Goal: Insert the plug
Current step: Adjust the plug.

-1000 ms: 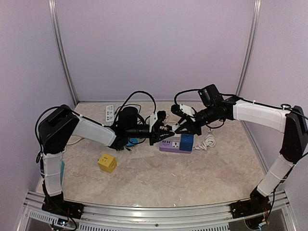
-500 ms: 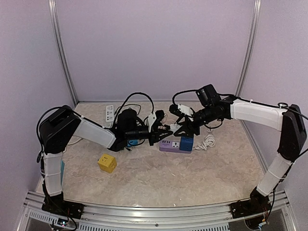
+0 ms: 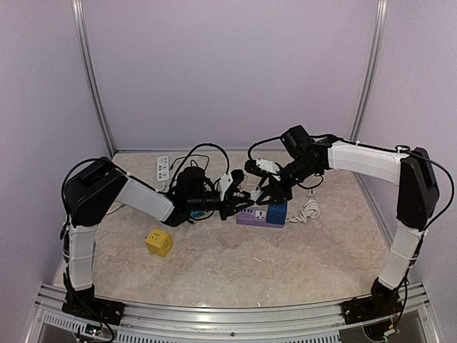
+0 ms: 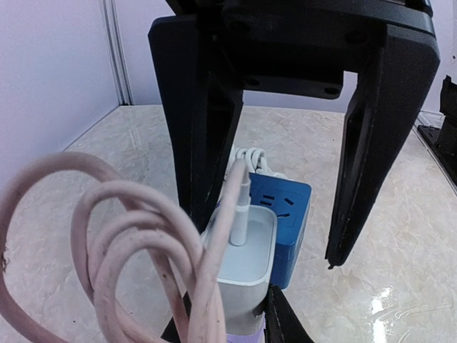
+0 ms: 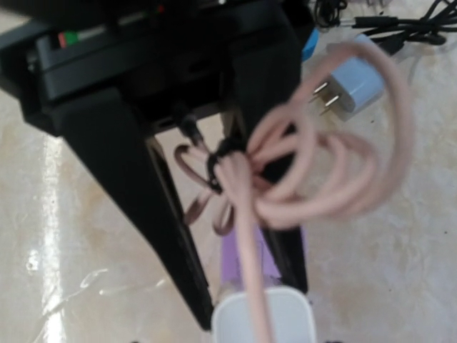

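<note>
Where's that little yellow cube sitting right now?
In the overhead view, the yellow cube sits on the left side of the table, just nearside of the left arm, apart from the purple and blue power strip.

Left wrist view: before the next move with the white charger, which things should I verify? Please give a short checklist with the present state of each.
1. Left gripper shut on the white charger: ok.
2. Right gripper free of the charger: ok, its jaws are open and not clamped on it.
3. Prongs lined up with the purple power strip: cannot tell, the charger's body hides them.
4. Pink cable away from the sockets: ok, its coil hangs beside the charger.
5. Blue socket block not in the way: cannot tell, it sits close behind the charger and contact is unclear.
</note>
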You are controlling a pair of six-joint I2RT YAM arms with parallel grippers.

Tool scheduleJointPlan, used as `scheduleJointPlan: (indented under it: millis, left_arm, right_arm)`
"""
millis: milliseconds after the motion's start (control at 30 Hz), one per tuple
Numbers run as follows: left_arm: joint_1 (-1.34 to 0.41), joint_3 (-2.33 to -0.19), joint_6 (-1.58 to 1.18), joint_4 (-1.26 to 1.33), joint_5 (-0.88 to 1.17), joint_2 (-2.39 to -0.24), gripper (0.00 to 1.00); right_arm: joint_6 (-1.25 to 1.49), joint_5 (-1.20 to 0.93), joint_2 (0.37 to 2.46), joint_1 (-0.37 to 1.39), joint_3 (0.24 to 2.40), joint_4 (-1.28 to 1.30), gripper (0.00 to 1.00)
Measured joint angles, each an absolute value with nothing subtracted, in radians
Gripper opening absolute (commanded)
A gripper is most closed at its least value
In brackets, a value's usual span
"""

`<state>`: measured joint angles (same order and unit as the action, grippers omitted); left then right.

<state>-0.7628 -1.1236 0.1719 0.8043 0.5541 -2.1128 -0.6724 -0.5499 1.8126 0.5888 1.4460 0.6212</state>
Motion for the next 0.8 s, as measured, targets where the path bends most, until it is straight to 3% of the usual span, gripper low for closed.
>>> scheduleJointPlan:
  millis: [200,467,800]
  left_arm:
    - [-0.758,-1.138,0.173,0.775,0.569,-2.124,0.00]
    - [-0.757,-1.143,0.173,0.769,0.577,-2.128,0.00]
    - [-0.752,-1.147,0.164,0.770,0.599,-2.140,0.00]
  right_arm:
    - [-0.685,-0.544,1.848,0.593,1.483,0.638,0.44]
    - [-0.693,-0.529,1.865,0.602,1.497,0.640,0.41]
    - [-0.714,-0.493,1.885,0.609,1.510,0.641,0.02]
